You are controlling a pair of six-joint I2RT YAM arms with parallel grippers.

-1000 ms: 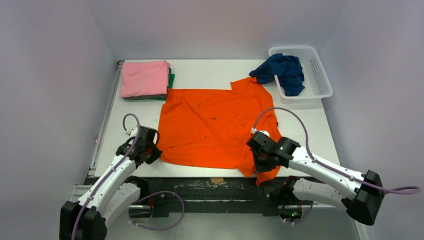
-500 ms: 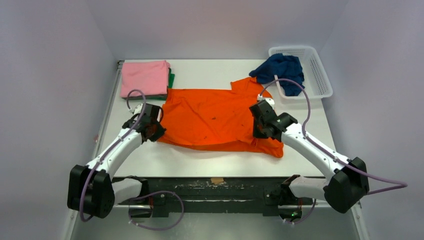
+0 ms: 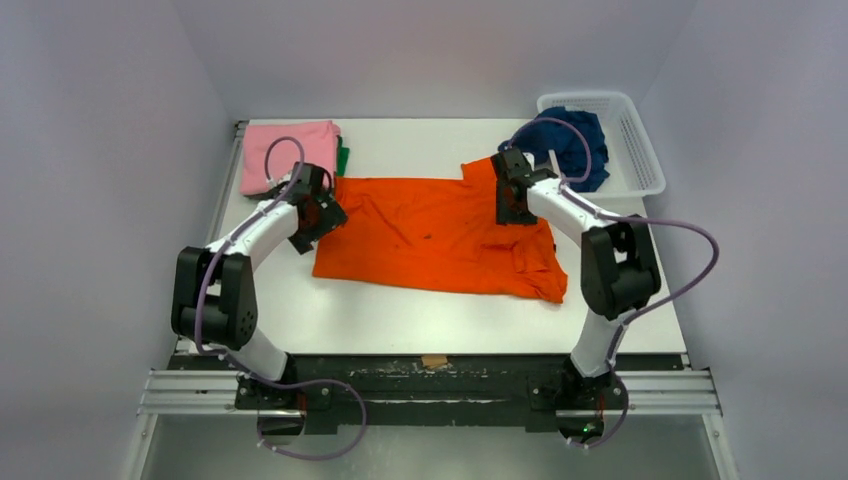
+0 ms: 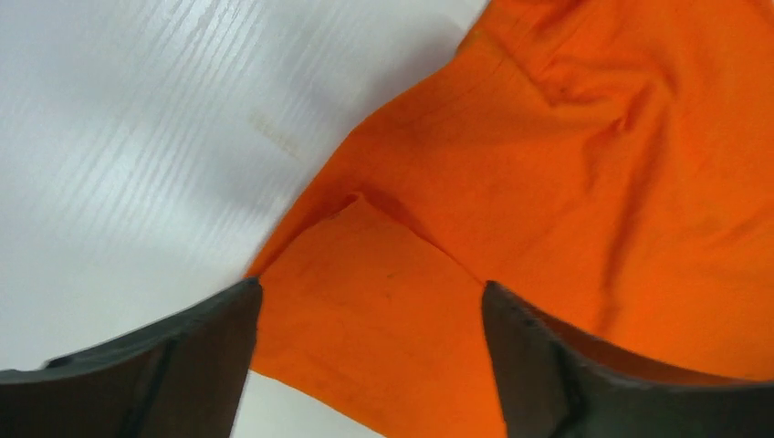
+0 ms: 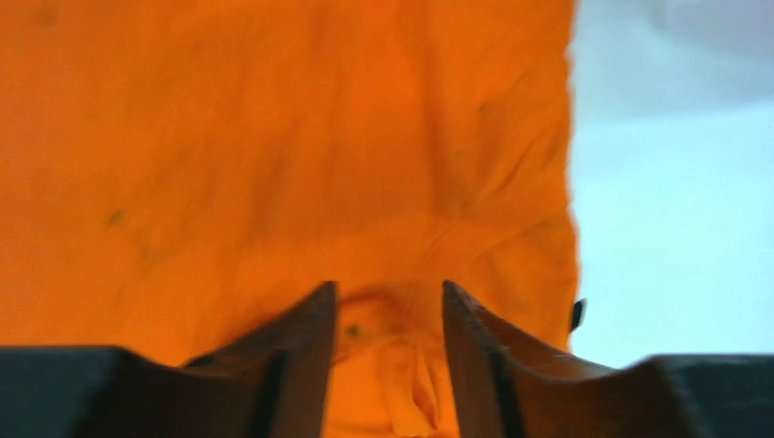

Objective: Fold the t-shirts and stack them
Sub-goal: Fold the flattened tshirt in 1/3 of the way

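Top view, change: both arms now reach the far side; the orange t-shirt (image 3: 430,235) lies doubled over on the desk (image 3: 400,320), its near edge farther back.
Top view, hidden: jaws of the left gripper (image 3: 322,212) and the right gripper (image 3: 510,195) are not discernible.
Left wrist: jaws spread wide over orange cloth.
Right wrist: jaws narrowly apart, a bunched orange fold between them; cannot tell whether they grip it.

Dark-specked orange tee (image 3: 430,240); pink tee (image 3: 265,145); green tee (image 3: 343,158); navy tee (image 3: 570,150); white mesh basket (image 3: 648,180)
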